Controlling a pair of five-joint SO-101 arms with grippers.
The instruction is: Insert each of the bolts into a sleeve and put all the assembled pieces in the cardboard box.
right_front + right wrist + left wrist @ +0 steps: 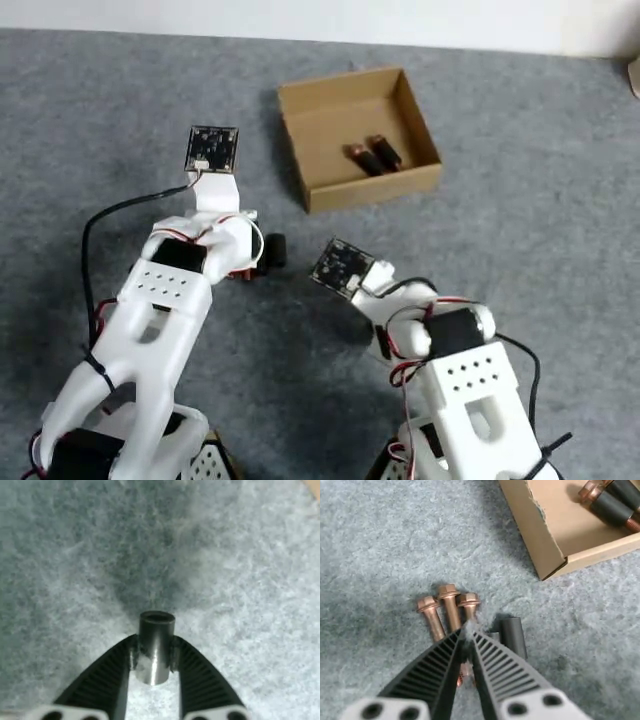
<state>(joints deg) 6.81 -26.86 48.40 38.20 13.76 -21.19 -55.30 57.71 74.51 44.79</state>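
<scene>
Bolts [449, 611] lie side by side on the grey surface [380, 540], short of the box [540, 540] with their heads toward it. Left claw [466, 631] hovers, shut and empty, above the one nearest a spare sleeve [514, 636], probably to lift it clear of its neighbours. Right claw [154, 647], also short of the box, grips a sleeve [156, 626] with its open bore facing outward, apparently offered to receive that bolt. Two assembled pieces [612, 505] already lie inside the box.
</scene>
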